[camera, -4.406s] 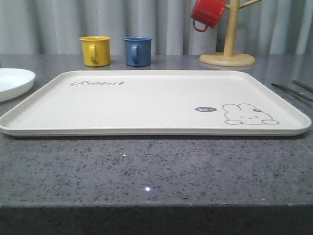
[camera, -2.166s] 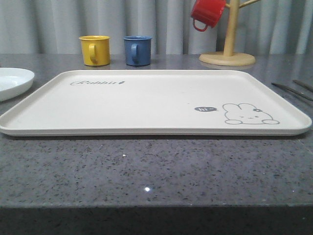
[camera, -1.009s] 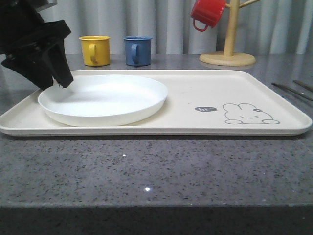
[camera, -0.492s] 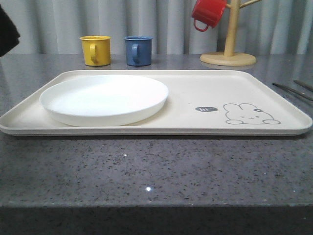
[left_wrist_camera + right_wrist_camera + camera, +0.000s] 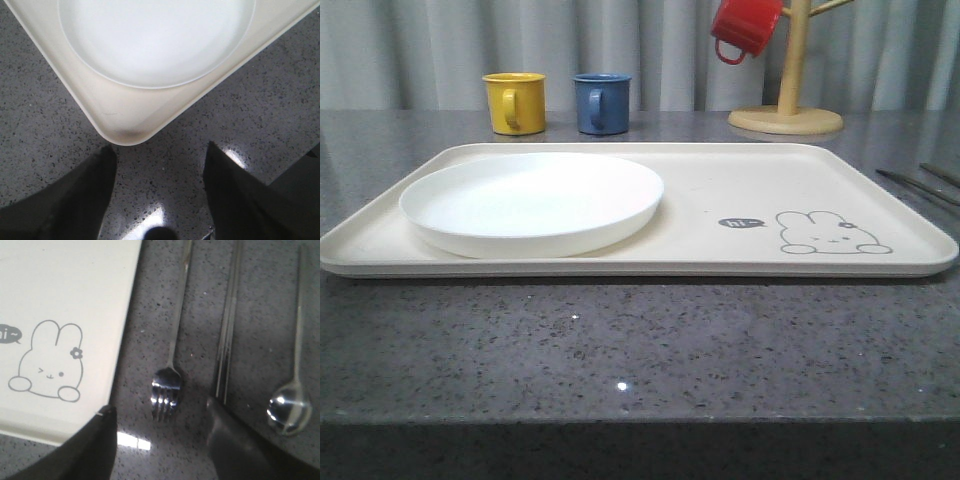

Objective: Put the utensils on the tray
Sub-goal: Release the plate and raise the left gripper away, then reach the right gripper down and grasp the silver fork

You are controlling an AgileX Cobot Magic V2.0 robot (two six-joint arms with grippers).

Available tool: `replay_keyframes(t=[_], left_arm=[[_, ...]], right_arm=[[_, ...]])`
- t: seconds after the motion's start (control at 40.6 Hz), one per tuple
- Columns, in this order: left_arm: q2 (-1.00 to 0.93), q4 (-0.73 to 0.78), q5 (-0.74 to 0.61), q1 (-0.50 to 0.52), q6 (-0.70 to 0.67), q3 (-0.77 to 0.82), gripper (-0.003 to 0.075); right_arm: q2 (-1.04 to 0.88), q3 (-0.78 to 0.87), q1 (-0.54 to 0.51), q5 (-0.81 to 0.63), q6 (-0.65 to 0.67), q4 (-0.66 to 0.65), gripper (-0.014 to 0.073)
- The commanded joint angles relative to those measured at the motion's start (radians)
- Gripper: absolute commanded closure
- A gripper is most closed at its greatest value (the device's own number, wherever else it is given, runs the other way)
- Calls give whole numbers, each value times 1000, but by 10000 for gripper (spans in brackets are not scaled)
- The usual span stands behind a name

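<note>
**Fork first, right arm poised**

My right gripper (image 5: 160, 440) hangs with its fingers apart and empty above the grey stone counter (image 5: 200, 305), the fork (image 5: 167, 390) lying between them with its tines toward me; my left gripper (image 5: 157, 200) is likewise spread and holds nothing, hovering off the near corner of the cream tray (image 5: 120, 120). Just beside the fork lie the chopsticks (image 5: 225, 350), flat and together, and beyond them the long-handled spoon (image 5: 290, 410); all three rest on the counter off the tray's right edge, none yet on it; in the front view only thin handle ends show (image 5: 920, 185).

To do this well I judge I should come straight down over the fork's slim neck, close across its width, and lift cleanly so the tines do not drag into the chopsticks; the bare tray area by the rabbit drawing (image 5: 47, 360) looks the natural spot.

Against the earlier front pictures, the round white plate (image 5: 530, 200) now sits on the tray's left half where the tray was bare before; my left arm, which showed at the upper left edge a second ago, is gone from that view.
</note>
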Motion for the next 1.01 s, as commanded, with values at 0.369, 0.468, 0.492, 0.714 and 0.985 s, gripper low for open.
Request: replay_keyframes(t=[0.369, 0.468, 0.492, 0.714, 0.985], left_arm=[[-19, 3, -50, -9, -13, -28, 331], [-19, 3, -50, -9, -13, -28, 331], [-19, 3, -50, -9, -13, -28, 331], [-19, 3, -50, -9, -13, -28, 331], [-19, 3, -50, -9, -13, -28, 331]], right_arm=[[322, -235, 9, 24, -13, -43, 256], [371, -256, 9, 35, -13, -43, 256], [383, -260, 9, 38, -13, -43, 256], [442, -269, 9, 41, -13, -43, 256], [455, -269, 9, 42, -13, -43, 341]])
